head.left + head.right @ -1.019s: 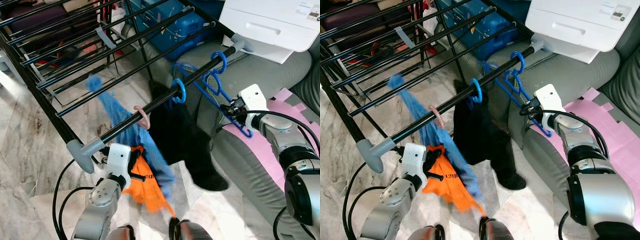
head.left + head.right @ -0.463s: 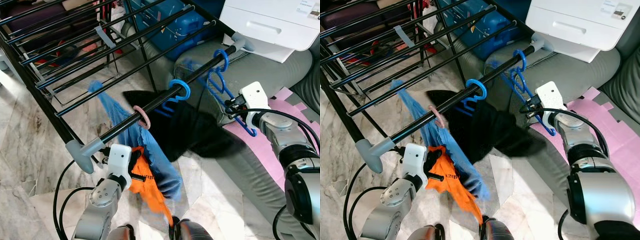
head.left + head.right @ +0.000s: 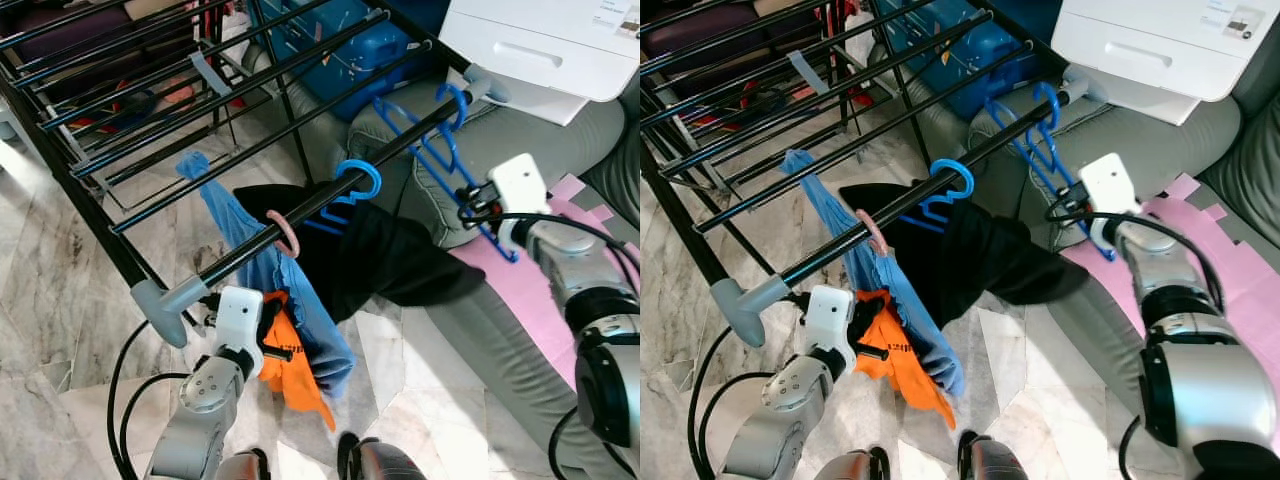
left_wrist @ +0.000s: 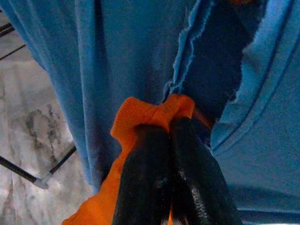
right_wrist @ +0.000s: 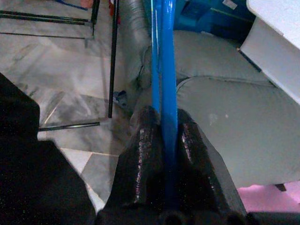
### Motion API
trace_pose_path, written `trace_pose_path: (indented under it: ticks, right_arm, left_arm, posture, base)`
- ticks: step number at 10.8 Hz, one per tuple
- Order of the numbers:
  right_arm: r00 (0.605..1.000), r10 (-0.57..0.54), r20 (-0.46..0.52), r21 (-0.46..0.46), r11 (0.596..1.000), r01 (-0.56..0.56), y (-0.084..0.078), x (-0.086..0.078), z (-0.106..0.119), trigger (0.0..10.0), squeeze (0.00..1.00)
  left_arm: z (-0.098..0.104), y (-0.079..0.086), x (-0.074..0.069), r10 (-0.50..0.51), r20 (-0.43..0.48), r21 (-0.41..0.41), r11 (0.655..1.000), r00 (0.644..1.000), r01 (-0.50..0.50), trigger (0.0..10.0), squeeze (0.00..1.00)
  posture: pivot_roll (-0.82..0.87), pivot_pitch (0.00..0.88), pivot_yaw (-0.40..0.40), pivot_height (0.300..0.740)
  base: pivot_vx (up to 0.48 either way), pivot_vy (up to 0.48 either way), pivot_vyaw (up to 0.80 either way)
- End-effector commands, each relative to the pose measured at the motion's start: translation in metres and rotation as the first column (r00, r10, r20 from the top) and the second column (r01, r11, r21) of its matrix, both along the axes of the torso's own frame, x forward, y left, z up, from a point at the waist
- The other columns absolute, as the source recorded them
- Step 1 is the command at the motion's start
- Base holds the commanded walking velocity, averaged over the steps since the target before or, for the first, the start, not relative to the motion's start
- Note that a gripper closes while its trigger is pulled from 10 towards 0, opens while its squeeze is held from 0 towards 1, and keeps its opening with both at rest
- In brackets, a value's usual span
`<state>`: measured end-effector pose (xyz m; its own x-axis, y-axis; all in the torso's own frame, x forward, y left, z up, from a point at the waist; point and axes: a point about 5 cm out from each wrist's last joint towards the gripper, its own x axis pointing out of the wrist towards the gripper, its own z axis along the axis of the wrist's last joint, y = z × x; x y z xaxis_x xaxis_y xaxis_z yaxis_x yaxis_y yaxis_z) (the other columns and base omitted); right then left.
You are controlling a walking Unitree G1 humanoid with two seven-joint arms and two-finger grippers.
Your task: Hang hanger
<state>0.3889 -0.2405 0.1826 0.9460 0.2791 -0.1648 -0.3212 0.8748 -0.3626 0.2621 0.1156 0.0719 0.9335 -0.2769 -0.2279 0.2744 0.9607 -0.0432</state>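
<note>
A bare blue hanger (image 3: pixel 432 150) has its hook over the far right end of the black front rail (image 3: pixel 310 204) of the drying rack. My right gripper (image 3: pixel 472 208) is shut on the hanger's lower bar, and the right wrist view shows that bar (image 5: pixel 162 56) clamped between the fingers. Mid-rail, a second blue hanger (image 3: pixel 360 180) carries a black garment (image 3: pixel 390 260). A pink hook (image 3: pixel 285 232) holds a blue garment (image 3: pixel 300 310). Below the rail's left end, my left gripper (image 3: pixel 276 350) is shut on an orange cloth (image 4: pixel 140 112).
Several black bars of the rack (image 3: pixel 150 110) stretch to the back left. A grey sofa (image 3: pixel 540 140) with a white drawer unit (image 3: pixel 540 45) on it stands right behind the rail's end. A pink mat (image 3: pixel 545 270) lies on the sofa, and a blue box (image 3: pixel 340 50) is nearby, on a marble floor (image 3: pixel 60 290).
My right gripper has lifted the bare blue hanger up and to the right along the rail's end. The black garment swung out to the right, and the blue garment swayed.
</note>
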Motion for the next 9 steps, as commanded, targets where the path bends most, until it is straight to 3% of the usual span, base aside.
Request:
trace_pose_path:
  ticks: [1,3,4,7,9]
  right_arm:
    - [0.997,0.008,0.073,0.026,1.0,-0.01,-0.002,0.0,0.011,0.0,0.0]
    - [0.991,0.032,0.131,0.09,0.995,-0.044,0.0,-0.006,0.01,0.1,0.0]
    - [0.988,0.049,0.147,0.105,0.992,-0.064,0.003,-0.021,-0.006,10.0,0.0]
    - [0.988,-0.048,0.144,0.203,0.979,0.018,0.014,-0.06,-0.038,10.0,0.0]
    - [0.976,-0.174,0.129,0.243,0.96,0.139,0.032,-0.084,-0.058,10.0,0.0]
  left_arm:
    - [0.001,0.002,0.001,0.016,0.017,0.0,1.0,1.0,-0.016,10.0,0.0]
    - [0.001,0.0,0.004,0.016,0.018,0.001,1.0,1.0,-0.016,10.0,0.0]
    - [0.001,-0.001,0.006,0.022,0.022,0.003,1.0,1.0,-0.022,10.0,0.0]
    - [0.002,0.0,0.006,0.041,0.031,-0.002,0.999,0.999,-0.041,10.0,0.0]
    - [0.004,0.0,0.008,0.047,0.039,0.002,0.999,0.998,-0.047,10.0,0.0]
  posture:
    - [-0.06,0.206,-0.01,0.74]
    - [-0.08,0.199,-0.01,0.74]
    - [-0.09,0.193,-0.011,0.74]
    - [-0.1,0.191,-0.021,0.74]
    - [-0.11,0.188,-0.025,0.74]
  base:
    - [0.0,0.0,0.0]
    - [0.0,0.0,0.0]
    - [0.0,0.0,0.0]
    - [0.0,0.0,0.0]
    - [0.0,0.0,0.0]
